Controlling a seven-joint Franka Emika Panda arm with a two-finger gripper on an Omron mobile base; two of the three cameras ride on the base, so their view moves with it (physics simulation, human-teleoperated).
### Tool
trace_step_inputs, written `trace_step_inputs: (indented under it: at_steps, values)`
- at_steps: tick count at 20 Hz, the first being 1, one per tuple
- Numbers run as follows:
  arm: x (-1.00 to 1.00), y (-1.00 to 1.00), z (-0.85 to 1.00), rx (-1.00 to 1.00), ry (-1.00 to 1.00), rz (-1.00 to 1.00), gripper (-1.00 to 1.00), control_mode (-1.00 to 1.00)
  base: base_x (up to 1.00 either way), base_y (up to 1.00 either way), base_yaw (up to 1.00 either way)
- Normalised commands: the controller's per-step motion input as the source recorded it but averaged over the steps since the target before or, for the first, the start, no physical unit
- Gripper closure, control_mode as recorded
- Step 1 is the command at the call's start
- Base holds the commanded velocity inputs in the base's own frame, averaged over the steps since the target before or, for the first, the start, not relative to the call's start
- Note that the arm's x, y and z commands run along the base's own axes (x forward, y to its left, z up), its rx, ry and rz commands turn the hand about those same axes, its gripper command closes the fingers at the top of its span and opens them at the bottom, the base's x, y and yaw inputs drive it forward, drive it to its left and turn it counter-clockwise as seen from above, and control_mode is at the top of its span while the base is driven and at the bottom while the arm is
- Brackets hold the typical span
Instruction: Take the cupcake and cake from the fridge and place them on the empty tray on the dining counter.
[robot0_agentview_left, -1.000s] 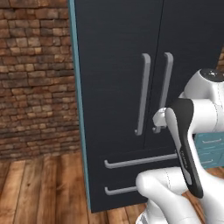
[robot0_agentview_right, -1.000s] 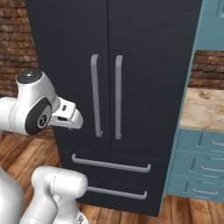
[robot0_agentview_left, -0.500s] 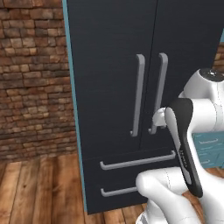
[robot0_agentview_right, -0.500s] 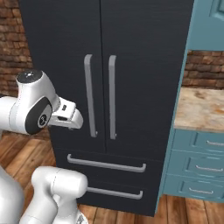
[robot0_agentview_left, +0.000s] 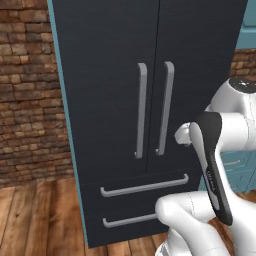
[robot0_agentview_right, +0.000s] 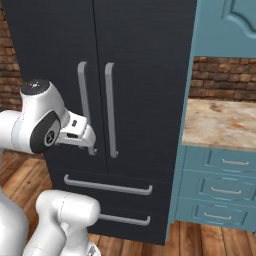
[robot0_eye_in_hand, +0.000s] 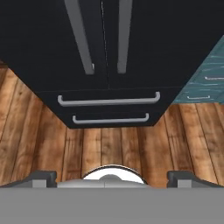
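The fridge (robot0_agentview_left: 115, 75) stands straight ahead, tall and dark, with both doors shut and two grey bar handles (robot0_agentview_right: 109, 110) side by side. Its two lower drawers (robot0_eye_in_hand: 109, 99) are shut too. The cupcake and the cake are hidden behind the doors. The tray and the dining counter are out of view. My gripper (robot0_eye_in_hand: 112, 177) hangs folded close to the arm, in front of the fridge's lower doors and apart from them. It points down at the wooden floor, open, with its fingertips (robot0_eye_in_hand: 43, 176) wide apart and nothing between them.
A beige marble countertop (robot0_agentview_right: 220, 122) on teal drawers (robot0_agentview_right: 220, 175) adjoins the fridge on the right, under a teal upper cabinet (robot0_agentview_right: 225, 25). A brick wall (robot0_agentview_left: 25, 100) runs left of the fridge. Wooden floor (robot0_eye_in_hand: 113, 148) lies before it.
The whole picture has slid left in both base views, so the base has moved rightward along the fridge. The arm keeps its folded pose and the fridge stays shut.
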Motion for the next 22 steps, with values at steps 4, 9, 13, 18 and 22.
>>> trace_step_inputs:
  at_steps: [4,9,13,18,22]
  values:
    - [0.23,0.08,0.00,0.00,0.00,0.00,-1.00,-1.00,0.04,0.00,0.00]
    - [0.67,-0.08,0.00,0.00,-0.05,0.00,-1.00,-1.00,0.00,0.00,0.00]
    - [0.71,-0.28,-0.03,0.02,-0.20,0.00,-1.00,-1.00,0.00,0.00,0.00]
    - [0.59,-0.21,-0.01,0.03,-0.40,0.00,-1.00,-1.00,0.00,0.00,0.00]
    - [0.59,-0.14,0.00,0.01,-0.36,0.00,-1.00,-1.00,0.00,0.00,0.00]
